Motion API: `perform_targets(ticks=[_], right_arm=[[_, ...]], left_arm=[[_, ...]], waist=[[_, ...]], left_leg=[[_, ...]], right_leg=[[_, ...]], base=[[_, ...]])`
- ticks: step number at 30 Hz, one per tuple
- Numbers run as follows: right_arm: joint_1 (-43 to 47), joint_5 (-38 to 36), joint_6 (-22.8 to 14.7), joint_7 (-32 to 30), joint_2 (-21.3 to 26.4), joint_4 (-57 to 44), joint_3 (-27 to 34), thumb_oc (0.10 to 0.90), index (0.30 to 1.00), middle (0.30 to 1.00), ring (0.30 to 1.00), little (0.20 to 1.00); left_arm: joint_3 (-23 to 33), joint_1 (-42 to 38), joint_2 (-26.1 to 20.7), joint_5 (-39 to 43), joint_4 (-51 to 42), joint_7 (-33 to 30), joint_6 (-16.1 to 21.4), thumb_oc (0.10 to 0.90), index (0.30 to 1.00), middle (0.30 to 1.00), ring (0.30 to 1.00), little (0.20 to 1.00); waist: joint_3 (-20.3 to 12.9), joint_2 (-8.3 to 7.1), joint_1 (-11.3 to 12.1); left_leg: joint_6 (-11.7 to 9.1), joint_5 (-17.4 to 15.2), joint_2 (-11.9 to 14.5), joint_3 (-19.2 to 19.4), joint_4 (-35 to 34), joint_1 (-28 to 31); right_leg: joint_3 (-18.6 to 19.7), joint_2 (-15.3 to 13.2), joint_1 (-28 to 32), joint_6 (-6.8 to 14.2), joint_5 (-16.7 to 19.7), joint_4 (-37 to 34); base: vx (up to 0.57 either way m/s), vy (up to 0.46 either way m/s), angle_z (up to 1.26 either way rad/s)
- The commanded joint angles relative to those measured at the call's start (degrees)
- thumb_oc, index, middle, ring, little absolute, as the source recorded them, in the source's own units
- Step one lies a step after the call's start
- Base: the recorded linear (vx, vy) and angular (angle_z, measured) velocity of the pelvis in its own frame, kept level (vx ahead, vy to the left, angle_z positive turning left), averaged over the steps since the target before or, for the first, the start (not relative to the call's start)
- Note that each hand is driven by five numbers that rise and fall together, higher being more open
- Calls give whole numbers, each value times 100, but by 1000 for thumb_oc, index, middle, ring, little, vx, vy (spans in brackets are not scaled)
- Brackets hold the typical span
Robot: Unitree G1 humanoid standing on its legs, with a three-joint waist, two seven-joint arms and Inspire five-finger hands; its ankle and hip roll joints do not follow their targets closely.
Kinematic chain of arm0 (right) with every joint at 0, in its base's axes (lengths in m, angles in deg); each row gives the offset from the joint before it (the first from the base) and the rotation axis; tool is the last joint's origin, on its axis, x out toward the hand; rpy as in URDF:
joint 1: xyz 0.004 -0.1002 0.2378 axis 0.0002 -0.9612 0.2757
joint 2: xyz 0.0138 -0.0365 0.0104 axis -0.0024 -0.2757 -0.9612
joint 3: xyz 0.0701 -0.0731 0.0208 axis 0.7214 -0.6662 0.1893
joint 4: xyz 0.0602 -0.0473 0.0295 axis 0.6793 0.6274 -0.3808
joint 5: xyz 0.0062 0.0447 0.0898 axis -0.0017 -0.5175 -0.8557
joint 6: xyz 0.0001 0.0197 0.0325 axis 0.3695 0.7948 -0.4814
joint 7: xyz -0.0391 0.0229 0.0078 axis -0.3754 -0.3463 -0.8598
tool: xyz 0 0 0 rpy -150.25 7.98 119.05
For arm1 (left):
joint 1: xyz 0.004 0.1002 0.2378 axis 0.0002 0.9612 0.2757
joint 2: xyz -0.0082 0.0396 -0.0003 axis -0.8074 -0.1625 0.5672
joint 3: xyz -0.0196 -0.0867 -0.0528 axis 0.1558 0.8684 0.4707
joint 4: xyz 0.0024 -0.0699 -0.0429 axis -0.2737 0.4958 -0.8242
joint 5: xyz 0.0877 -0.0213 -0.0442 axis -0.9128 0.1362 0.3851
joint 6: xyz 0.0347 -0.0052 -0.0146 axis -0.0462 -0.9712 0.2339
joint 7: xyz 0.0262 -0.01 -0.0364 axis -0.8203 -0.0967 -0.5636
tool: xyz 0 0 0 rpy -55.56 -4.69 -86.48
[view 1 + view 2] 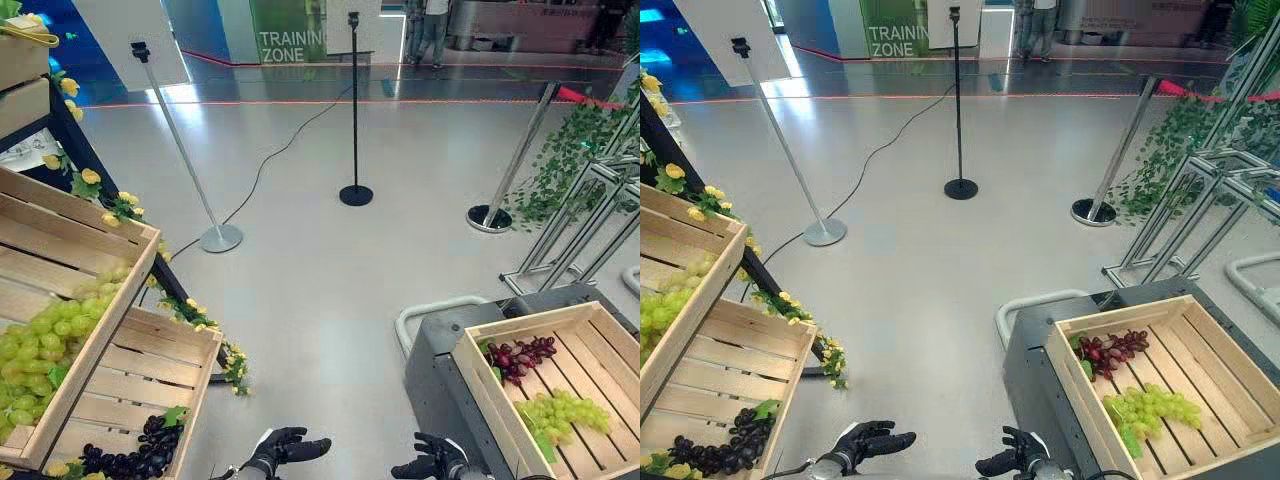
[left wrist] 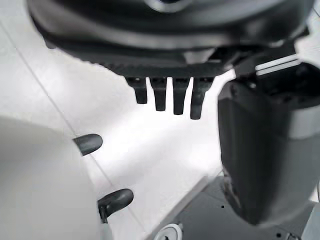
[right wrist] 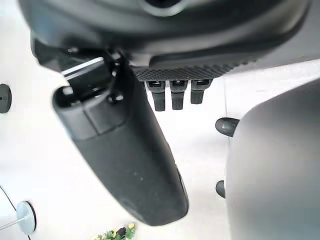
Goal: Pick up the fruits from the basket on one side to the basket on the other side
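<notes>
- Both hands sit at the bottom edge of the eye views, over bare floor [image 1: 320, 280]: left hand [image 1: 282, 449] lower centre-left, right hand [image 1: 435, 461] lower centre-right.
- Each hand is released, with fingers loose and nothing held. The wrist views agree: fingers hang straight with floor beyond them.
- Fruit is all grapes. Black grapes [image 1: 135, 457] lie in the lower left crate [image 1: 150, 370], bottom left corner, nearest the left hand but apart from it.
- Green grapes [image 1: 35, 345] are heaped in the upper left crate [image 1: 50, 245], at the far left edge.
- Right crate [image 1: 525, 322], lower right, rides on a grey cart [image 1: 435, 370]. It holds red grapes [image 1: 522, 357] towards its upper left corner and a green bunch [image 1: 562, 411] at mid-crate, the two apart.
- Handling (judgement): the bunches are soft, fairly light and smooth-skinned, so probably slippery. Berries would bruise or drop off under a hard squeeze.
- Best hold (judgement): cup the cluster from above with fingers wrapped loosely round its body, or take the stem. No stem can be made out on the black grapes.
- Appearance: the black grapes are small, glossy and tightly packed, with a green leaf at their upper edge. The green grapes are pale and rounded. The red grapes are maroon, in a long cluster.
- Status (judgement): no pick begun. Direction of transfer cannot be told.
- Surroundings: yellow flower garland [image 1: 215, 340] along the left crates, stanchion posts [image 1: 352, 100] upper centre, ivy [image 1: 580, 150] upper right.
</notes>
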Motion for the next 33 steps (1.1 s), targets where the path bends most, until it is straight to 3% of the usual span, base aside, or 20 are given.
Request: perform_targets(ticks=[1, 10, 21, 26, 27, 30, 33], right_arm=[[404, -12, -174, 151, -88, 285, -252, 800, 900, 900, 900, 900], [409, 67, -269, 122, -96, 221, -279, 800, 900, 900, 900, 900], [461, -126, -658, 239, -55, 123, -294, 800, 900, 900, 900, 900], [451, 109, -1091, 127, -64, 38, -283, 800, 900, 900, 900, 900], [437, 248, -1420, 12, -44, -60, -344, 800, 900, 900, 900, 900], [441, 150, -1913, -180, 49, -475, -407, 800, 900, 900, 900, 900], [431, -411, -1836, -221, 224, -1332, -337, 800, 900, 900, 900, 900]], left_arm=[[-82, -157, 150, -265, 365, -6, 159, 800, 900, 900, 900, 900], [-67, -147, 174, -176, 340, 75, 199, 800, 900, 900, 900, 900], [-102, -162, 144, -177, 315, 24, 261, 800, 900, 900, 900, 900], [-99, -131, 160, -202, 308, -22, 272, 800, 900, 900, 900, 900], [-91, -107, 164, -232, 284, -46, 285, 800, 900, 900, 900, 900], [-108, -93, 110, -197, 163, -110, 290, 800, 900, 900, 900, 900], [-89, -44, 8, -142, -25, -179, 296, 800, 900, 900, 900, 900]], waist=[[174, -157, 0], [180, -164, -6], [261, -143, -7], [259, -125, -19], [258, -117, -22], [284, -108, -39], [331, -109, -75]], left_leg=[[122, -90, -375, -140, 10, -31], [118, -96, -372, -138, 10, -23], [123, -95, -366, -123, 10, -12], [118, -112, -362, -127, 10, 3], [111, -112, -361, -135, 10, 4], [92, -95, -354, -129, 10, -10], [91, -84, -335, -98, 10, -15]], right_leg=[[108, -93, 301, 129, 19, 14], [129, -81, 313, 122, 9, 14], [114, -81, 324, 107, 2, 14], [118, -75, 338, 105, -18, 14], [111, -76, 341, 108, -23, 14], [106, -73, 329, 120, -14, 14], [117, -68, 313, 118, 1, 14]], base=[[59, 701, -209], [0, 0, 0], [0, 0, 0], [0, 0, 0], [0, 0, 0], [-3, -13, 0], [-10, -43, -2]])
